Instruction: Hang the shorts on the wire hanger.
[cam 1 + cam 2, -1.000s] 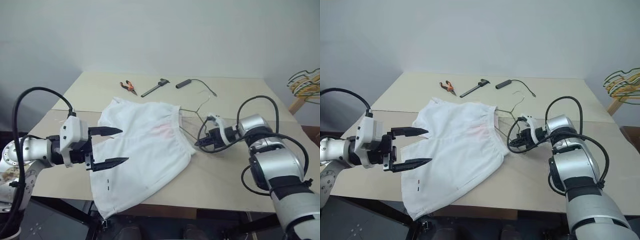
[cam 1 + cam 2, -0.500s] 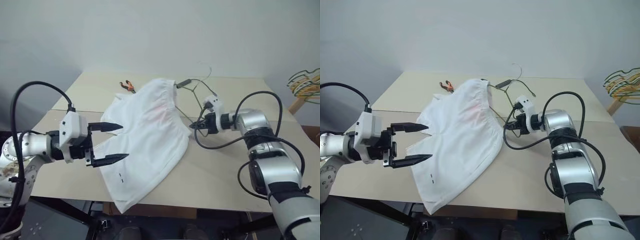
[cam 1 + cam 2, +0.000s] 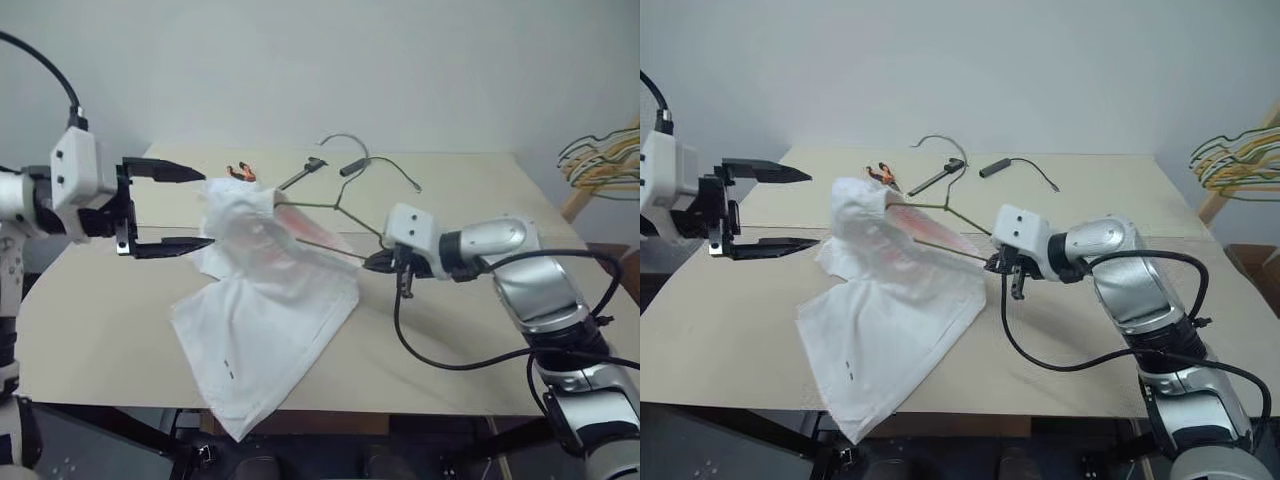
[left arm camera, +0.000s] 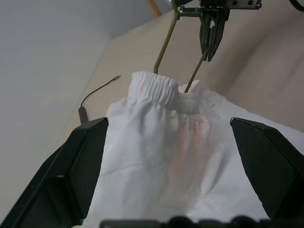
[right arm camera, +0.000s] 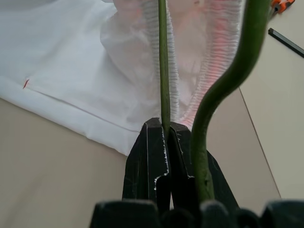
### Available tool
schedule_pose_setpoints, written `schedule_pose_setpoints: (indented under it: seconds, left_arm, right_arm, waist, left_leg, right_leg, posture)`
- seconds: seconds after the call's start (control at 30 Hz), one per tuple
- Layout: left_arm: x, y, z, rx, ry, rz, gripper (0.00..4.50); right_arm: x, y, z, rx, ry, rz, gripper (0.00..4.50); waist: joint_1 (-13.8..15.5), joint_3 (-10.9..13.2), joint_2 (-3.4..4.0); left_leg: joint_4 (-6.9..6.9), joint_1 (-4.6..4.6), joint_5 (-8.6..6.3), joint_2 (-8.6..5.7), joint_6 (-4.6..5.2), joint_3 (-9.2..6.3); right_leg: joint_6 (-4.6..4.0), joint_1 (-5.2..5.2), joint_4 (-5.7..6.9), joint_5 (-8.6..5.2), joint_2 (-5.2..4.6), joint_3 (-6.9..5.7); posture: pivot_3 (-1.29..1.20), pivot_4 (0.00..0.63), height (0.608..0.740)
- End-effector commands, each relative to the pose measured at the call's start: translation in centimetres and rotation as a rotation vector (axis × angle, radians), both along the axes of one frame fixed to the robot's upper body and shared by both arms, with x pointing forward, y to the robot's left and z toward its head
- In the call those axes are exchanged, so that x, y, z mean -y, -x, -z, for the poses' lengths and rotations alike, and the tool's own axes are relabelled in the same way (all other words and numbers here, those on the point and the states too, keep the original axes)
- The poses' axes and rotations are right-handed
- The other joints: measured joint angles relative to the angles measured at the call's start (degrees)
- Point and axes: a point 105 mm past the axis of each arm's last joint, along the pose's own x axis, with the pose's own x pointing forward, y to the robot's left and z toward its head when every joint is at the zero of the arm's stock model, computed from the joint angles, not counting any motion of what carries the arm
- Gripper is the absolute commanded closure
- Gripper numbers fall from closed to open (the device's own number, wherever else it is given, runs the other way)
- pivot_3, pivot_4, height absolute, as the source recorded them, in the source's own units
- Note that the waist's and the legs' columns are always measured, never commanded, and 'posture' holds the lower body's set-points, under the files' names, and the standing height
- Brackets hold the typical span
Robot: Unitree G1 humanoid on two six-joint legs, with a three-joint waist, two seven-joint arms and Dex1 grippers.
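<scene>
Since a second ago: wire hanger (image 3: 330, 205) raised off the bench (image 3: 470, 330) and tilted, hook now up at the far side; shorts (image 3: 265, 300) no longer spread flat, waistband end lifted on the hanger's left end, leg end trailing down to the near bench edge. Left pincer (image 3: 165, 208) higher and further left than before, well apart from where it hovered over the near leg. Right pincer (image 3: 378, 262) drawn left and up.

Right arm reaching in from the right, forearm roughly level, pincer pointing left and clenched on the wire hanger's lower bar, the wire pinched between the black fingers (image 5: 156, 152). Left arm held high at the left, pincer pointing right toward the raised waistband, released, fingers spread wide, just beside the fabric; contact not clear. Left wrist view: gathered waistband (image 4: 156, 88) threaded on two wire strands, pink mark below it.

Shorts partly on the wire hanger, partly on the bench, two small dark dashes near the near hem. Orange-handled pliers (image 3: 240, 172), a dark bar tool (image 3: 300, 175) and a black cabled probe (image 3: 352, 167) on the far bench. Bunched coloured hangers (image 3: 600, 160) at far right.
</scene>
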Motion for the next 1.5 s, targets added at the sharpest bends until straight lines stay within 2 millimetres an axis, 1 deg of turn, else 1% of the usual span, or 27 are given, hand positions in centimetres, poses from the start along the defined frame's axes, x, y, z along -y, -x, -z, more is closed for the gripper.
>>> schedule_pose_setpoints:
  seconds: [0.03,0.07,0.17,0.23,0.3,0.37,0.43,0.57,0.73,0.8,0.9,1.03,1.1,1.2,1.33,1.37,1.43,1.5]
  left_arm:
    - [0.4,-1.6,0.4,-0.009,-0.086,0.035,0.02]
    - [0.5,-1.9,0.7,-0.02,-0.11,0.052,0.02]
    - [1.2,-3.3,2.6,-0.044,-0.246,0.09,0.02]
    - [1.6,-3.9,3.2,-0.06,-0.274,0.1,0.02]
    - [2.4,-4.1,4.1,-0.101,-0.312,0.133,0.02]
    - [2.9,-4.5,5.0,-0.111,-0.347,0.15,0.43]
    - [3.2,-4.8,5.3,-0.113,-0.352,0.156,0.92]
    - [3.8,-5.0,5.7,-0.128,-0.307,0.172,2.22]
    - [3.9,-4.8,6.1,-0.137,-0.29,0.178,3.93]
    - [4.0,-4.8,6.1,-0.141,-0.273,0.181,4.48]
    - [4.0,-4.9,6.1,-0.129,-0.241,0.157,4.48]
    - [3.3,-4.8,5.9,-0.149,-0.2,0.129,4.5]
    - [2.7,-4.7,5.8,-0.161,-0.187,0.107,4.5]
    - [1.7,-4.6,5.7,-0.181,-0.162,0.063,4.5]
    - [0.8,-4.6,5.4,-0.196,-0.124,0.012,4.5]
    - [0.7,-4.6,5.4,-0.199,-0.114,0.002,4.5]
    - [0.6,-4.7,5.3,-0.2,-0.094,-0.016,4.5]
    - [0.6,-4.8,5.2,-0.2,-0.077,-0.028,4.5]
  right_arm:
    - [-0.6,0.9,-1.1,0.022,0.011,-0.014,4.5]
    - [-0.6,1.0,-1.1,0.021,0.017,-0.012,4.5]
    - [-0.8,1.2,-1.3,0.028,0.034,-0.017,4.5]
    - [-0.8,1.3,-1.5,0.03,0.039,-0.018,4.5]
    - [-0.9,1.3,-1.8,0.03,0.04,-0.017,4.5]
    - [-0.9,1.4,-2.0,0.03,0.041,-0.016,4.5]
    - [-1.0,1.5,-2.2,0.029,0.041,-0.017,4.5]
    - [-0.9,1.7,-2.3,0.024,0.042,-0.009,4.5]
    - [-1.0,2.0,-2.3,0.027,0.049,-0.014,4.5]
    - [-1.1,2.0,-2.2,0.043,0.053,-0.02,4.5]
    - [-1.1,1.9,-2.1,0.048,0.041,-0.013,4.5]
    - [-0.8,1.5,-2.2,0.064,0.018,0.015,3.44]
    - [-0.2,1.2,-2.2,0.059,0.0,0.052,2.68]
    - [1.9,0.5,-2.6,0.059,-0.04,0.157,1.63]
    - [5.3,-0.2,-3.8,0.086,-0.148,0.31,0.28]
    - [6.2,-0.1,-4.0,0.07,-0.186,0.338,0.05]
    - [7.5,0.4,-3.7,0.063,-0.23,0.37,0.05]
    - [8.2,0.8,-2.6,0.04,-0.28,0.395,0.05]
  waist:
    - [-0.1,0.0,-0.01]
    - [-0.3,0.0,-0.01]
    - [-0.9,0.0,-0.01]
    - [-1.2,0.0,-0.01]
    - [-1.9,0.0,-0.02]
    - [-2.5,0.0,-0.01]
    - [-2.9,0.0,-0.02]
    - [-3.7,0.0,-0.02]
    - [-4.4,0.0,-0.02]
    - [-4.4,0.0,-0.01]
    - [-4.4,0.0,-0.02]
    - [-4.3,0.0,-0.01]
    - [-4.3,0.0,-0.01]
    - [-4.3,0.0,-0.02]
    - [-4.2,0.0,-0.02]
    - [-4.2,0.0,-0.03]
    - [-4.0,0.0,-0.04]
    - [-4.0,0.0,-0.07]
  left_leg:
    - [0.01,0.01,0.0,0.0,0.0,0.01]
    - [0.03,0.0,0.0,0.0,0.0,0.0]
    - [0.05,-0.09,-0.01,-0.01,0.02,0.01]
    - [0.06,-0.11,-0.02,0.0,0.03,0.01]
    - [0.07,-0.14,-0.02,0.0,0.04,0.01]
    - [0.07,-0.15,-0.03,0.01,0.05,0.01]
    - [0.07,-0.15,-0.03,0.01,0.05,0.0]
    - [0.09,-0.15,-0.03,0.01,0.06,0.0]
    - [0.09,-0.15,-0.03,0.01,0.06,0.0]
    - [0.09,-0.13,-0.03,0.01,0.06,0.0]
    - [0.1,-0.13,-0.03,0.01,0.07,0.01]
    - [0.11,-0.15,-0.03,0.01,0.07,0.0]
    - [0.11,-0.15,-0.03,0.01,0.07,0.0]
    - [0.11,-0.14,-0.03,0.01,0.07,0.0]
    - [0.12,-0.15,-0.03,0.01,0.07,0.0]
    - [0.12,-0.14,-0.04,0.01,0.07,-0.02]
    - [0.12,-0.14,-0.04,0.01,0.07,-0.03]
    - [0.12,-0.14,-0.04,0.01,0.07,-0.05]
  right_leg:
    - [0.0,0.0,0.0,0.0,0.0,0.0]
    - [0.0,0.02,0.0,0.0,-0.01,0.0]
    - [0.0,-0.03,-0.07,0.0,-0.01,0.01]
    - [0.0,-0.05,-0.09,0.0,-0.01,0.01]
    - [0.0,-0.08,-0.07,0.0,-0.01,0.02]
    - [0.01,-0.11,-0.05,0.0,-0.01,0.04]
    - [0.01,-0.11,-0.03,0.0,-0.02,0.04]
    - [0.01,-0.13,0.02,0.0,-0.02,0.05]
    - [0.02,-0.13,0.03,-0.01,-0.03,0.06]
    - [0.02,-0.14,0.05,-0.01,-0.03,0.07]
    - [0.03,-0.14,0.06,-0.01,-0.03,0.08]
    - [0.03,-0.14,0.06,-0.01,-0.03,0.07]
    - [0.03,-0.14,0.05,-0.01,-0.03,0.08]
    - [0.03,-0.13,0.05,-0.01,-0.04,0.07]
    - [0.03,-0.13,0.06,-0.01,-0.04,0.07]
    - [0.03,-0.11,0.04,-0.01,-0.03,0.05]
    - [0.04,-0.08,0.04,-0.01,-0.04,0.04]
    - [0.04,-0.06,0.02,-0.01,-0.04,0.03]
  posture:
    - [-0.01,0.0,0.74]
    - [-0.01,0.0,0.74]
    - [-0.03,0.0,0.74]
    - [-0.03,0.0,0.74]
    - [-0.04,0.0,0.74]
    - [-0.05,0.0,0.74]
    - [-0.05,0.0,0.74]
    - [-0.06,0.0,0.74]
    - [-0.06,0.0,0.74]
    - [-0.06,0.0,0.74]
    - [-0.06,0.0,0.74]
    - [-0.06,0.0,0.74]
    - [-0.06,0.0,0.74]
    - [-0.06,0.0,0.74]
    - [-0.07,0.0,0.74]
    - [-0.07,0.0,0.74]
    - [-0.07,0.0,0.74]
    - [-0.07,0.0,0.74]
